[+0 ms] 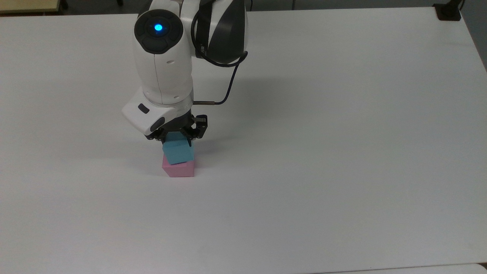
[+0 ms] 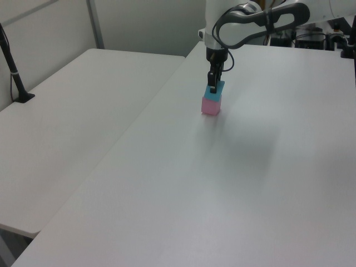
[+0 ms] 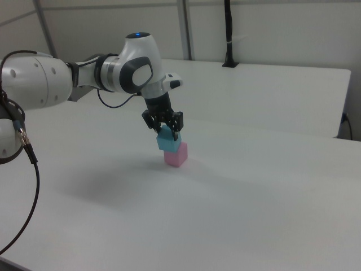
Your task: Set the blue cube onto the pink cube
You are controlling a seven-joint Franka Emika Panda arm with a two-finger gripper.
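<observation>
top view high overhead, left and right views oblique, sharing table (image 1: pixel 342 152)

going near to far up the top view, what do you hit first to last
pink cube → blue cube → gripper closed on the blue cube → white wrist housing → blue light on the arm → black mount at the table's far right corner

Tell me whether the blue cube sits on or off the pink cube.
On: the blue cube rests atop the pink cube, pincer gripping it.
</observation>
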